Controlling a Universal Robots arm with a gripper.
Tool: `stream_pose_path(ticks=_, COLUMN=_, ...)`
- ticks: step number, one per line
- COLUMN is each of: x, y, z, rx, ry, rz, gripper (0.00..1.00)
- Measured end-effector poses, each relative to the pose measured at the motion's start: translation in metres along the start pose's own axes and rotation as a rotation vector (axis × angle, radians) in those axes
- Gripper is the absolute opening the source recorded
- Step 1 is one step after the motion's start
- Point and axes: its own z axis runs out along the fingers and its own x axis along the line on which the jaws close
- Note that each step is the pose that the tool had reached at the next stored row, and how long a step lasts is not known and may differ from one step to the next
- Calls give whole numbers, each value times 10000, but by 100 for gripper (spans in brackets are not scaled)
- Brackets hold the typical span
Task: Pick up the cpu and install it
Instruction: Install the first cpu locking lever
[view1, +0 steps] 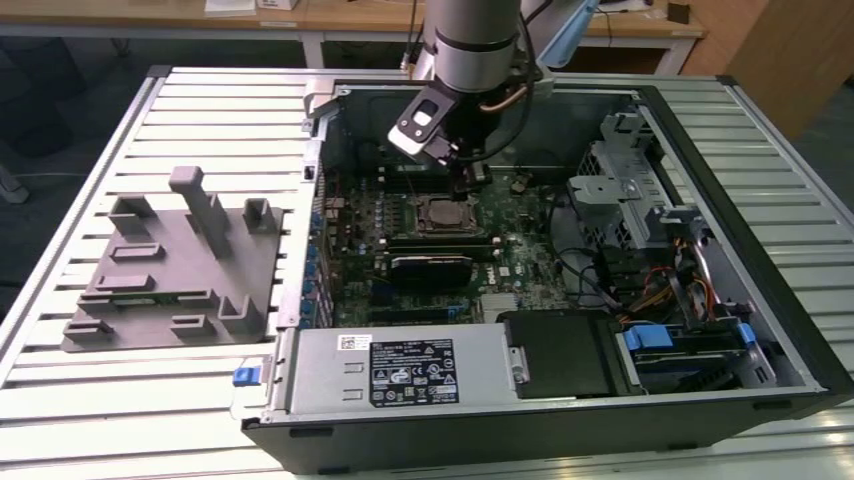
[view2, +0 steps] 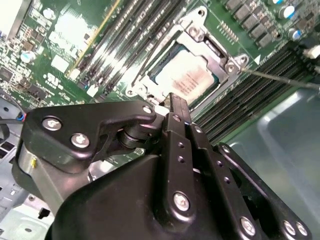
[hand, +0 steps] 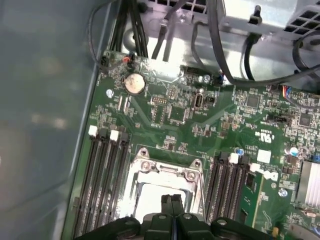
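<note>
One arm works inside the open PC case (view1: 787, 350), which lies on its side on a slatted table (view1: 160, 400) so the motherboard (view1: 521, 250) faces up for top access. The gripper (view2: 173, 102) hangs just above the socket (view2: 192, 30), fingers pressed together with nothing between them, as both wrist views show. The cpu (view2: 187, 77) lies flat inside the socket frame, silvery top up, corners square to the frame; judged already seated. In the first wrist view the closed tips (hand: 171, 201) sit over the cpu's near edge; contact vs. small gap cannot be told. Mem. slots (hand: 102, 180) flank the socket on both sides. A grey fixture (view1: 174, 270) rests on the table beside the case, well apart from the gripper.
</note>
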Motion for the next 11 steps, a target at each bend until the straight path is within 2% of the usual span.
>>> stream_pose_path(ticks=8, x=1, y=-17, z=-4, rx=20, ry=-33, rz=-787, gripper=11)
stream_pose_path(ticks=11, x=1, y=-17, z=-45, rx=29, ry=-23, rz=-936, gripper=11)
